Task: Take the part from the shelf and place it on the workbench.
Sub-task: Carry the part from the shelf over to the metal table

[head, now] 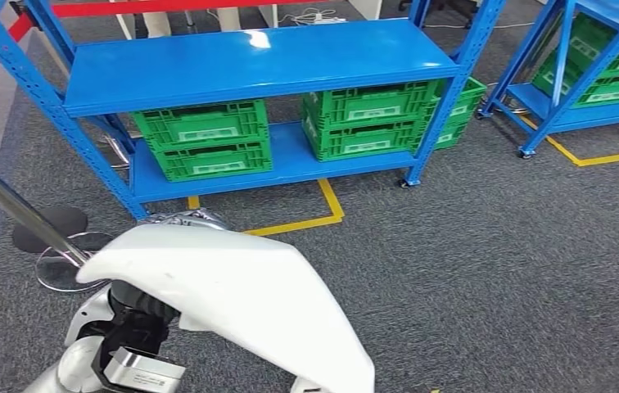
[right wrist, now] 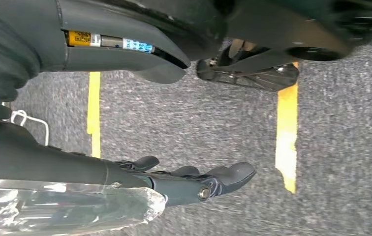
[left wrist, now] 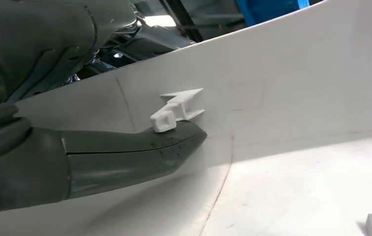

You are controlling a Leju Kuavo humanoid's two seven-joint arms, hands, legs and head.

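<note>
White moulded plastic panel part (head: pixel 241 286), large and curved, carried low in front of the robot's body, clear of the shelf. Left hand (left wrist: pixel 125 157): grey thumb pressed against the panel's inner face just under a small white clip (left wrist: pixel 174 110); gripping the panel. Right hand (right wrist: pixel 194 179): dark fingers extended and apart above grey carpet (right wrist: pixel 199 118) with yellow floor tape (right wrist: pixel 286 132), holding nothing. Blue steel shelf rack (head: pixel 257 61) ahead; green slatted plastic crates (head: pixel 204 139) on its lower tier.
</note>
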